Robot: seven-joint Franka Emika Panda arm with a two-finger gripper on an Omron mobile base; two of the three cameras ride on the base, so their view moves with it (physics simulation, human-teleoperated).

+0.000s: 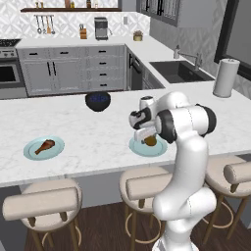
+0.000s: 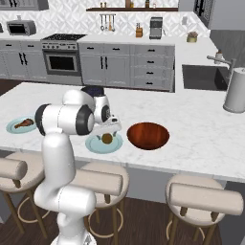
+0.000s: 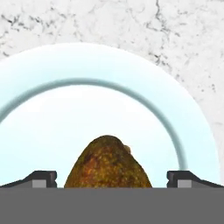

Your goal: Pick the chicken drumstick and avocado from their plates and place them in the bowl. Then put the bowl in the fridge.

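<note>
1. The end effector [image 3: 112, 181] hangs spread wide, a finger on each side of the avocado [image 3: 108, 164], not yet pinching it.
2. The avocado sits directly beneath on its plate [image 3: 192, 131]; descend straight, centred.
3. Close gently; the rounded skin may slip.
4. The bowl [image 2: 148, 135] waits just beside, on the counter [image 2: 201, 124].

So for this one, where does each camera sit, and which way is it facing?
Left base view: behind the arm's left, looking forward-down over the counter; white arm at lower right.
Right base view: behind its right; arm at lower left, bowl beside the avocado's plate.
Hand view: looks down along the open gripper, tips either side of the avocado.
Both base views share the drumstick.
</note>
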